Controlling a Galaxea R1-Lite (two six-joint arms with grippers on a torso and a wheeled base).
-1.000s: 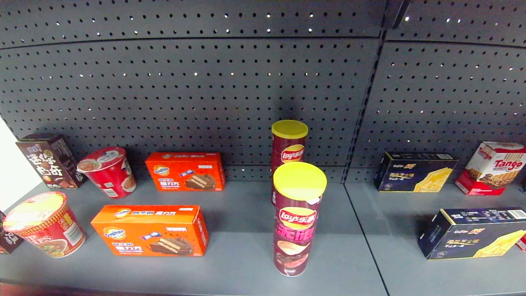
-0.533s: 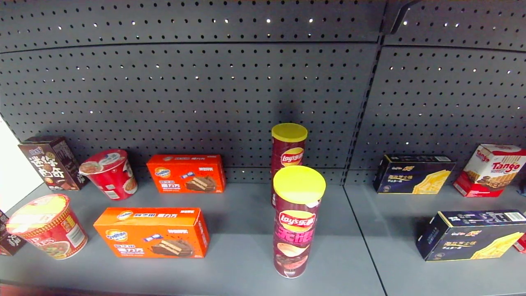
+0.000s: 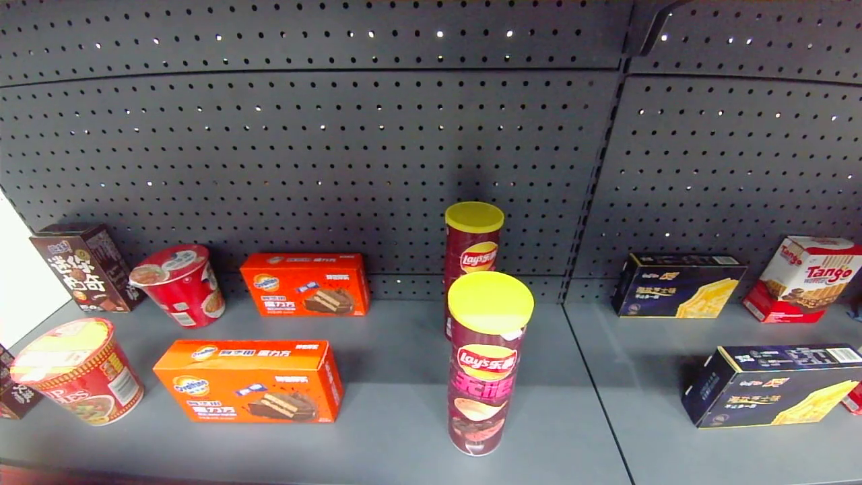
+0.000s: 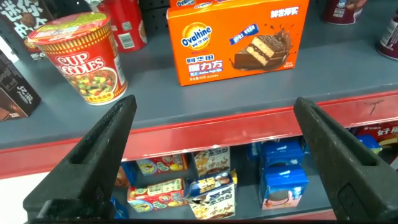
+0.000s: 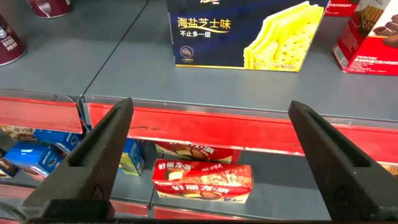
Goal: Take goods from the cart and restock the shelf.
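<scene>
The grey shelf [image 3: 397, 364] carries two orange wafer boxes, one in front [image 3: 248, 380] and one behind [image 3: 304, 283]. Two yellow-lidded chip cans stand mid-shelf, front [image 3: 486, 360] and rear [image 3: 473, 246]. Navy cracker boxes [image 3: 774, 384] lie on the right. My left gripper [image 4: 214, 102] is open and holds nothing. It hangs before the shelf's red front edge [image 4: 249, 127], facing the front orange box [image 4: 239, 40] and a cup of noodles [image 4: 81, 59]. My right gripper [image 5: 210, 104] is also open and bare, facing a navy box [image 5: 245, 31].
Red noodle cups [image 3: 75, 370] and a dark box [image 3: 84, 266] stand at the left, a red-and-white wafer box [image 3: 805, 276] at far right. A perforated back panel [image 3: 337, 148] closes the rear. A lower shelf holds more packets [image 4: 211, 186] and a red box [image 5: 202, 180].
The head camera tilted slightly a second ago, so the whole picture sits a little lower. The goods on the shelf have not moved.
</scene>
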